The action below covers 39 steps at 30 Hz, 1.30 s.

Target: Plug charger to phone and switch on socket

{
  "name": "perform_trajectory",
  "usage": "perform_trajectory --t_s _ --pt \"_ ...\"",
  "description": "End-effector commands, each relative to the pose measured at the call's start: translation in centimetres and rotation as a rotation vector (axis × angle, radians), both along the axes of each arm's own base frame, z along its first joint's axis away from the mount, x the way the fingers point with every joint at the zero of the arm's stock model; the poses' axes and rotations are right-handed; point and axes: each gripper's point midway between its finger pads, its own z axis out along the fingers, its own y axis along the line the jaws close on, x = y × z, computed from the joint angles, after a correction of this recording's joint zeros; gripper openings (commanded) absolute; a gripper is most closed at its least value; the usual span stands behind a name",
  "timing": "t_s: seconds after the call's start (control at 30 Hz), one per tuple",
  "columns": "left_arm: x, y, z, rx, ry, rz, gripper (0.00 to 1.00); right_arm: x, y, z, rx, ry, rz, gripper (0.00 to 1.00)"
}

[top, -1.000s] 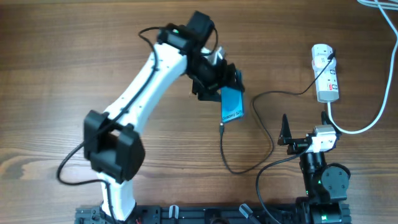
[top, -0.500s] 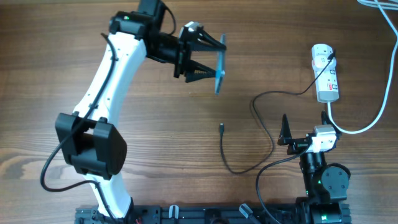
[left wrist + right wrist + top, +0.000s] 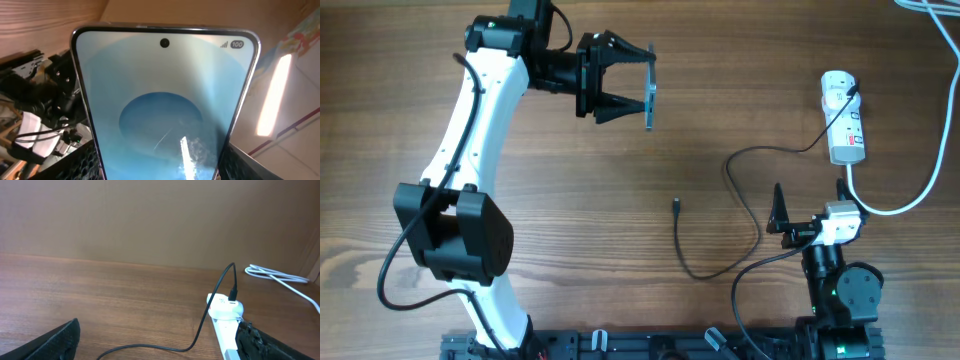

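A brown wooden bench [image 3: 800,40] lies under both my arms. My left end effector [image 3: 643,77] grips the phone [image 3: 649,108] on edge near the top middle, well apart from everything else. My right end effector [image 3: 157,330] is spread wide and holds nothing, near the socket [image 3: 844,130]. The charger [image 3: 740,158] loops away from the socket, and its tip [image 3: 676,206] lies loose mid-bench.

Cyan phone [image 3: 649,95] on edge, upper middle; slack black charger [image 3: 676,206], tip free mid-table; white socket [image 3: 843,130] far right, plugged
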Motion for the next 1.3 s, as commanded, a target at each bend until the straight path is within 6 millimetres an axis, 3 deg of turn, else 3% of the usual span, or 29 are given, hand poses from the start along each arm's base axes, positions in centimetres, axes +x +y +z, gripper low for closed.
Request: perform_trajectory --t_s 0.0,0.23,0.3,0.37,0.43,0.5,0.57,0.63,0.73,0.77,0.8,0.9,0.93,1.03,1.17,1.27 --pt "-0.7 0.2 2.5 -0.061 -0.028 -0.008 0.71 -0.1 -0.2 0.4 0.015 -0.016 -0.008 1.00" --pt "-0.7 0.2 2.5 -0.061 -0.032 -0.008 0.71 -0.1 0.4 0.6 0.016 -0.024 0.023 1.00" --pt "-0.7 0.2 2.5 -0.061 -0.032 -0.008 0.71 -0.4 2.4 1.6 0.107 -0.052 0.146 1.00" --pt "-0.7 0.2 2.5 -0.061 -0.032 -0.008 0.71 -1.8 6.6 1.8 0.288 0.000 0.405 1.00" --pt "-0.7 0.2 2.5 -0.061 -0.032 -0.008 0.70 -2.7 8.2 2.1 0.401 0.037 0.514 1.00" --pt "-0.7 0.2 2.5 -0.061 -0.032 -0.008 0.71 -3.4 8.9 3.9 0.466 -0.002 0.581 1.00" --pt "-0.7 0.2 2.5 -0.061 -0.032 -0.008 0.71 -5.6 9.8 8.7 0.404 -0.195 0.705 1.00" --pt "-0.7 0.2 2.5 -0.061 -0.032 -0.008 0.71 -7.0 9.4 13.0 0.395 -0.317 0.713 1.00" --pt "-0.7 0.2 2.5 -0.061 -0.031 -0.008 0.71 -7.8 9.1 17.2 0.323 -0.362 0.678 1.00" --pt "-0.7 0.2 2.5 -0.061 -0.031 -0.008 0.71 -7.6 9.1 19.2 0.262 -0.314 0.649 1.00" --pt "-0.7 0.2 2.5 -0.061 -0.031 -0.008 0.70 -7.2 9.1 19.9 0.235 -0.266 0.632 1.00" --pt "-0.7 0.2 2.5 -0.061 -0.031 -0.008 0.70 -5.1 9.6 20.4 0.214 0.056 0.609 1.00" --pt "-0.7 0.2 2.5 -0.061 -0.031 -0.008 0.70 -5.1 11.1 20.7 0.237 0.203 0.704 1.00" --pt "-0.7 0.2 2.5 -0.061 -0.032 -0.008 0.70 -6.0 14.1 21.1 0.406 0.413 0.947 1.00" --pt "-0.7 0.2 2.5 -0.061 -0.032 -0.008 0.70 -5.5 16.4 22.3 0.520 0.500 1.185 0.99" --pt "-0.7 0.2 2.5 -0.061 -0.032 -0.008 0.70 -3.3 17.2 21.9 0.535 0.521 1.046 0.99"
